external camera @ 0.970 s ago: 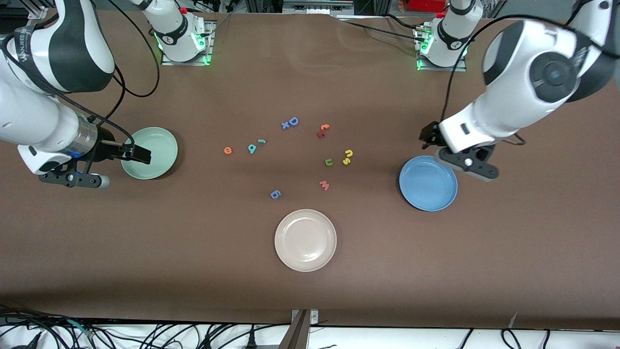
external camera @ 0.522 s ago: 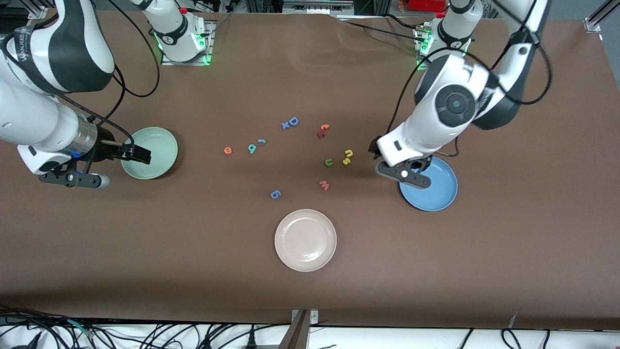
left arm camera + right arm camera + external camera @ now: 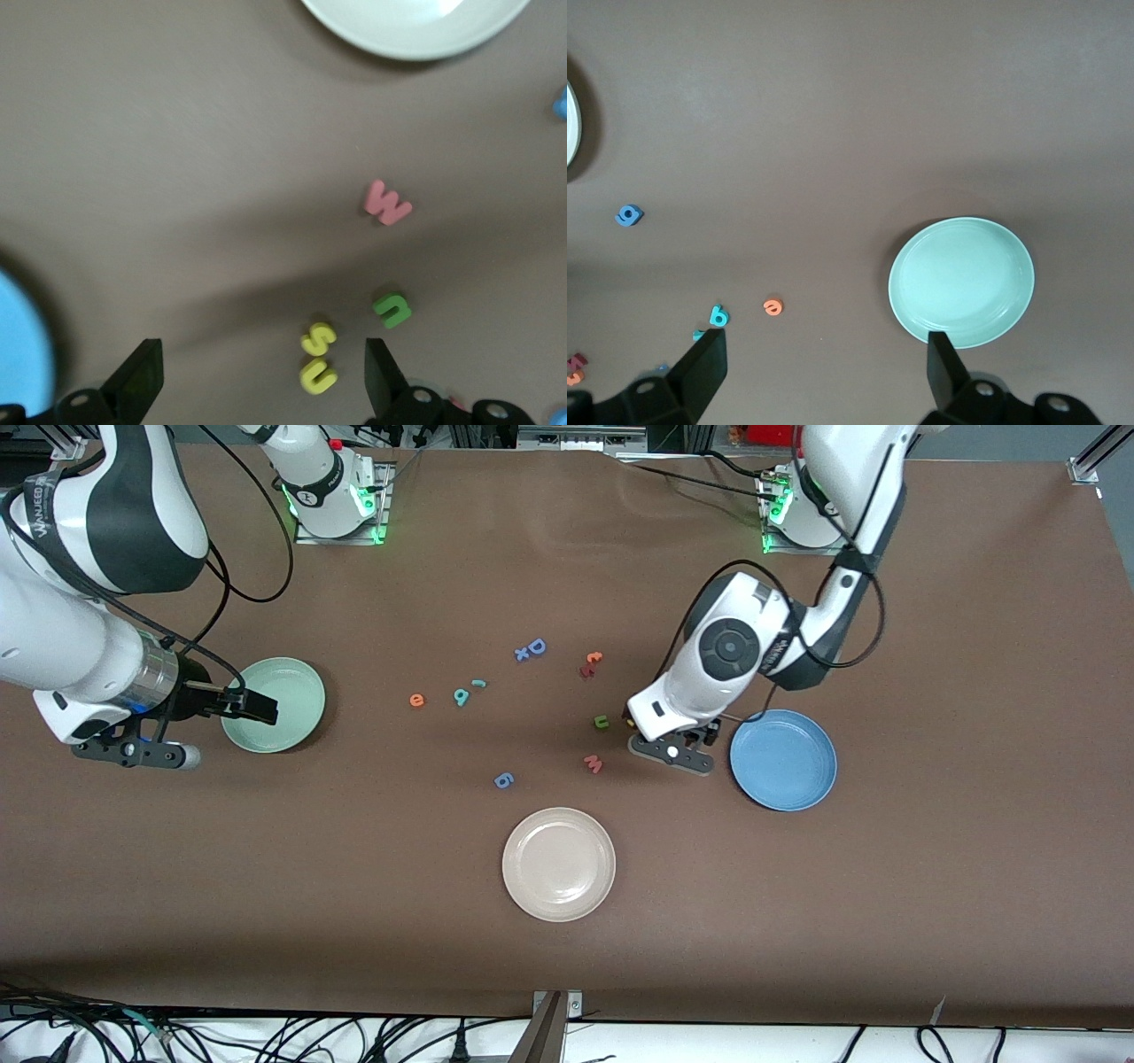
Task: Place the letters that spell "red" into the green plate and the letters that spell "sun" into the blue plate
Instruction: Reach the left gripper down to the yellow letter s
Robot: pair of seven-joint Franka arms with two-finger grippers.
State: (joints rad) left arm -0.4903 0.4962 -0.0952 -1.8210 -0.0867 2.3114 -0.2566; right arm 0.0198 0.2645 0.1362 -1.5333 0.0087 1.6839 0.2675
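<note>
**A:** Where are your grippers right now?

**B:** My left gripper point(image 3: 257, 372) hangs low over the two small yellow plastic letters, the "s" point(image 3: 319, 337) and the "u" point(image 3: 318, 377), which touch each other. Its jaws are spread wide and hold nothing. The small green plastic "n" point(image 3: 601, 722) lies just beside them, and the round medium-blue plate point(image 3: 783, 760) sits empty nearby, toward my left arm's end of the table. My right gripper point(image 3: 257, 708), also open and empty, waits over the edge of the round pale-green plate point(image 3: 283, 691).

**A:** And the "red" letters?

**B:** The orange "e" point(image 3: 416, 701), teal "d" point(image 3: 461, 695) and thin teal "r" point(image 3: 479, 684) lie on the table mid-way, none plated yet.

**A:** How will you pick cleanly?

**B:** I judge I should centre the yellow pair between my fingers, come straight down, and close on one letter only, keeping clear of the pink "w" point(image 3: 387, 202).
</note>
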